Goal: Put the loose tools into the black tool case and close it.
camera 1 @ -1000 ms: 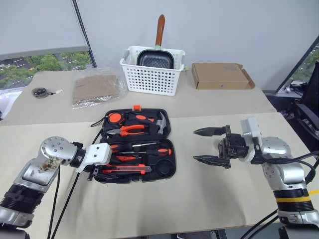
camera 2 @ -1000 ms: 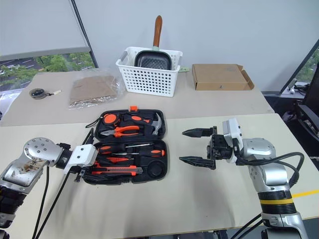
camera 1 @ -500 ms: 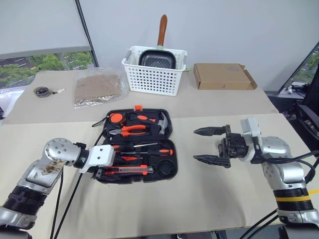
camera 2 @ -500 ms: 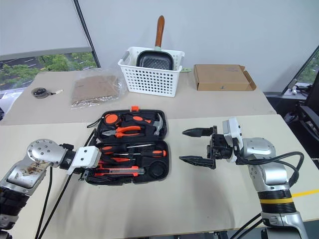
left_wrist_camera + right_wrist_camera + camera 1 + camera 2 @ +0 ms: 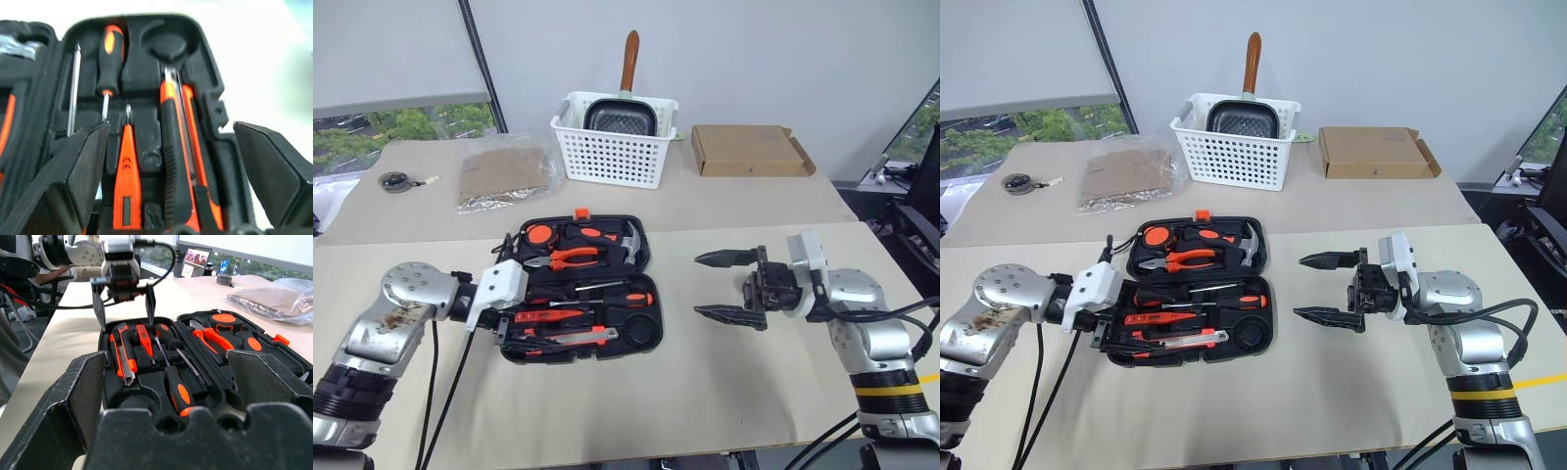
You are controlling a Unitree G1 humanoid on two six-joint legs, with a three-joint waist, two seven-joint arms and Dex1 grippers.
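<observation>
Your black tool case (image 5: 582, 286) lies open flat on the tabletop (image 5: 705, 392), between the two arms. Your left pincer (image 5: 124, 301) hovers spread wide and empty at the case's left edge, over the red-and-black utility knife (image 5: 173, 161) and the orange tester screwdriver (image 5: 126, 181) lying in their recesses. Your right pincer (image 5: 724, 286) hangs wide and empty just beside the case's right edge.

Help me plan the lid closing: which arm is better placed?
Probably left. The left gripper hangs open at the open case, near its edge; the right gripper stands open, apart from it.
</observation>
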